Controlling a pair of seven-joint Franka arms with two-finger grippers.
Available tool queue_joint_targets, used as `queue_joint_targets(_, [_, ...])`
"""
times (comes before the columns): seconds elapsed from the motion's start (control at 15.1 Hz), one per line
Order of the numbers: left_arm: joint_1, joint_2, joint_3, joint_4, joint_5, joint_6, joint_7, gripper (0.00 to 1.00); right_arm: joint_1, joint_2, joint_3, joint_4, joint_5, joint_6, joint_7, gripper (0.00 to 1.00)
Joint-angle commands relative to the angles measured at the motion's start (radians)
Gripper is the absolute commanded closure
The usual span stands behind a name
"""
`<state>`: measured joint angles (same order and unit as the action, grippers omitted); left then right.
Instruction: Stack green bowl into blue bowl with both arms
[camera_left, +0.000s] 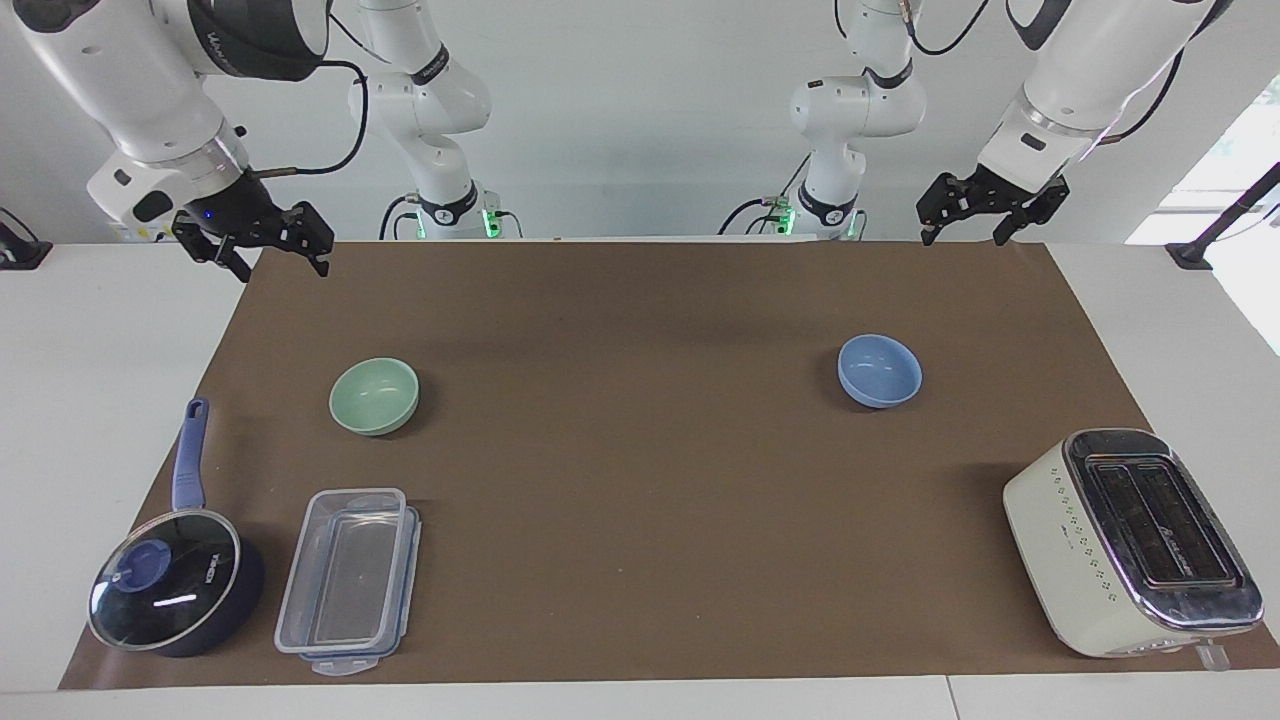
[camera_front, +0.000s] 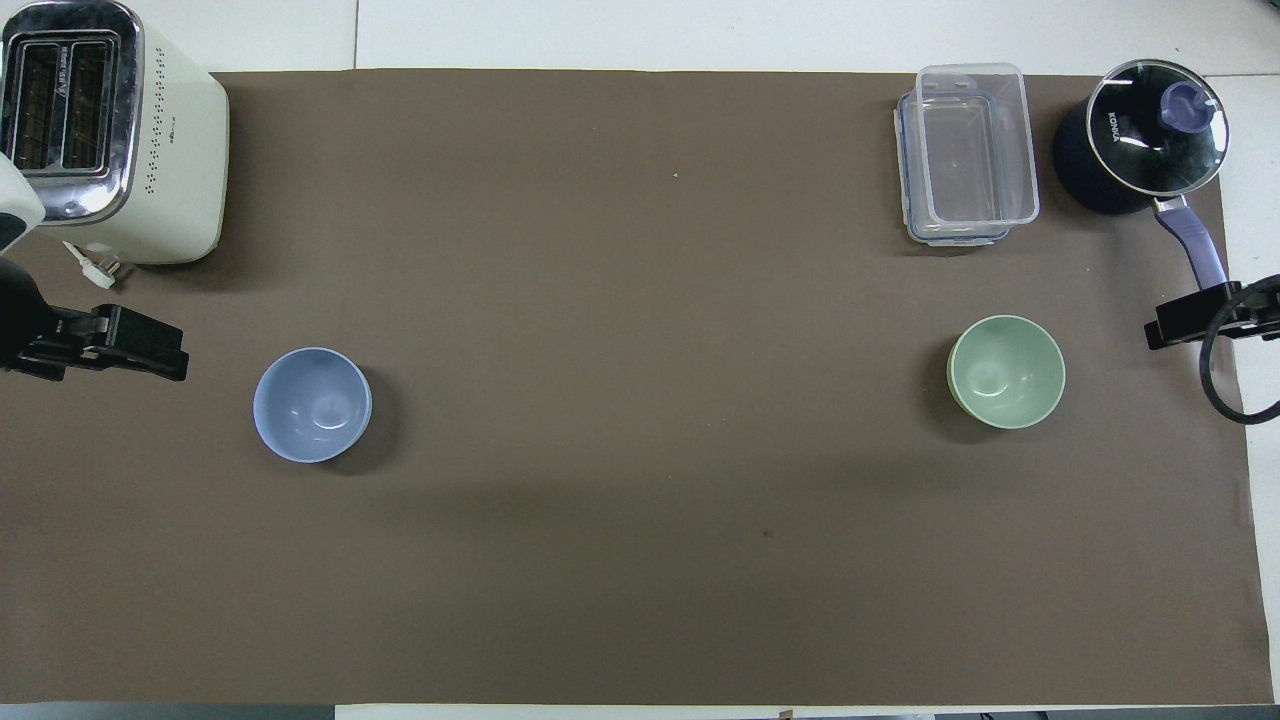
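In the facing view we see the green bowl (camera_left: 374, 396) at about five o'clock from our right gripper (camera_left: 268, 252), the nearer one, and the blue bowl (camera_left: 880, 371) at seven o'clock from our left gripper (camera_left: 968, 228); both grippers hang spread apart, holding nothing.

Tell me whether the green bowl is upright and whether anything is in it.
Upright and empty. The small round pale mint-green bowl sits on its base on the brown mat, rim up, its bare inside showing in both views.
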<state>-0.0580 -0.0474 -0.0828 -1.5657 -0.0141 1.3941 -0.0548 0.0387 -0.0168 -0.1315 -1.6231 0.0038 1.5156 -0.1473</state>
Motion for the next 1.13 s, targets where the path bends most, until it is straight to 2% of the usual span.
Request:
queue_joint_targets(0.0, [0.006,-0.017,0.0,-0.023,-0.01,0.022,-0.002,0.0,0.001,-0.014,0.001,-0.011,-0.022,0.014,-0.005,0.0])
queue_joint_targets(0.8, [0.006,-0.019,0.002,-0.027,-0.012,0.028,0.0,0.0,0.001,-0.014,0.001,-0.012,-0.022,0.014,-0.005,0.0])
queue_joint_targets(1.06, [0.007,-0.02,0.003,-0.04,-0.012,0.077,-0.005,0.0,0.0,-0.021,0.001,-0.024,-0.021,0.024,-0.003,0.0])
